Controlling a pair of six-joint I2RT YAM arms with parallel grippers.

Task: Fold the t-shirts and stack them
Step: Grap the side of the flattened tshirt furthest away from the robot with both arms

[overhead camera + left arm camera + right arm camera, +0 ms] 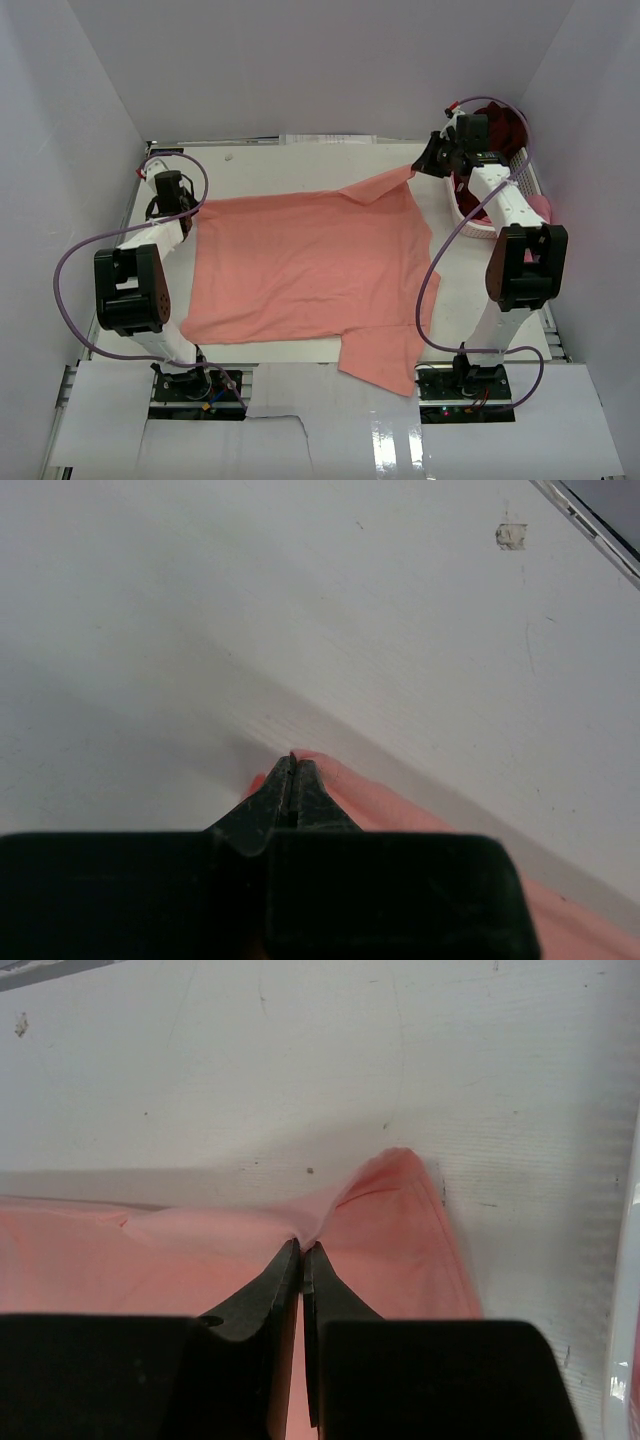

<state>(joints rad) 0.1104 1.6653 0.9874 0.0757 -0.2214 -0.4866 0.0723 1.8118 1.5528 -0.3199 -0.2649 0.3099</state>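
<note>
Near the far left corner of the counter, the left hand sits low at the cloth's edge. In the left wrist view this hand has its jaws pressed together, with a corner of the salmon-pink t-shirt pinched at the tips and bare white counter beyond. The salmon-pink t-shirt lies spread mostly flat across the middle of the counter, reaching from the left hand across to the right hand. One sleeve is at the near edge right of centre and reaches past that edge, and the other, toward the far right, is creased over on itself. The right hand is near the far edge on the right side, at the shirt's far right corner. In the right wrist view this hand is also closed tight, nipping the salmon-pink t-shirt so that the cloth gathers into small wrinkles at the tips and rises in a peak just to the right of them, with the counter bare beyond. In the far right corner stands a white slatted basket with the dark maroon t-shirt heaped in it, partly behind the right arm. The brighter pink t-shirt shows at the basket's right side; how it lies cannot be told.
</note>
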